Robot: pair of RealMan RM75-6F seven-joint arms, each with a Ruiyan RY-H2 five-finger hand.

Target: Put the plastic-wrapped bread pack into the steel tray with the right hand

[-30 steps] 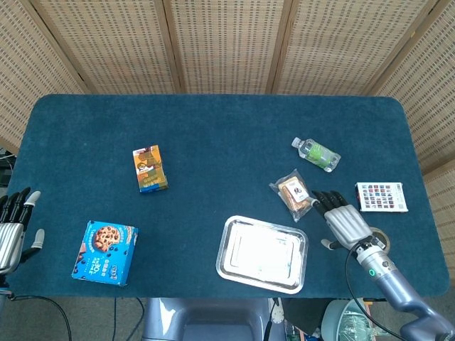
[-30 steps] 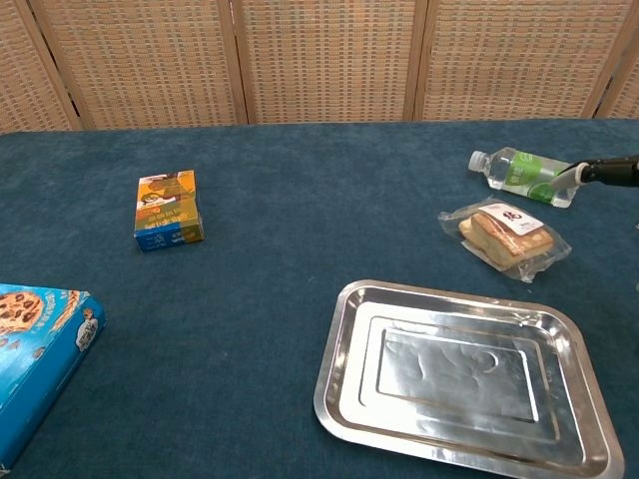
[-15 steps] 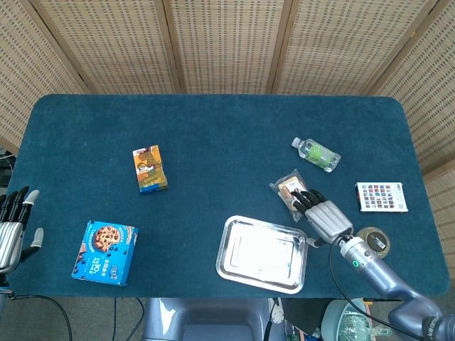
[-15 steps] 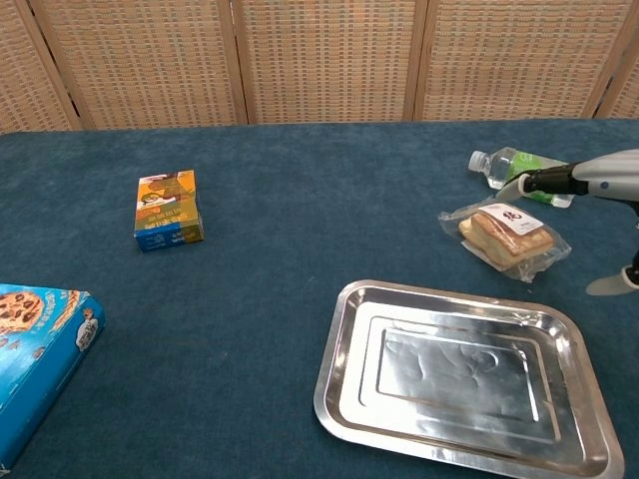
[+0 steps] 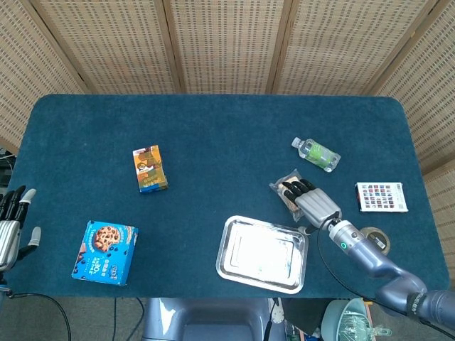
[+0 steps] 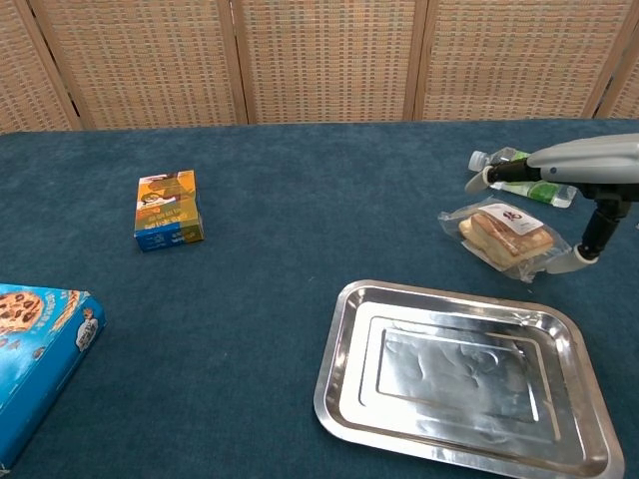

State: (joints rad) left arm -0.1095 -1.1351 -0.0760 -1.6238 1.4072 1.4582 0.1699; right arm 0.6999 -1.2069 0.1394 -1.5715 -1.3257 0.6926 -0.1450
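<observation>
The chest view shows right hand fingers spread above the bread pack.

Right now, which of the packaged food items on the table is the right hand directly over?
The clear-wrapped bread pack, just beyond the steel tray. The right hand hovers over it; the orange box and blue cookie box lie far off to the left.

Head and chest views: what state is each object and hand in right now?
bread pack: flat on table, outside tray, not lifted
steel tray: empty
right hand: over bread pack, fingers spread
left hand: idle at table edge, holds nothing
water bottle: lying down
cookie box: flat, closed
orange box: flat, closed
</observation>
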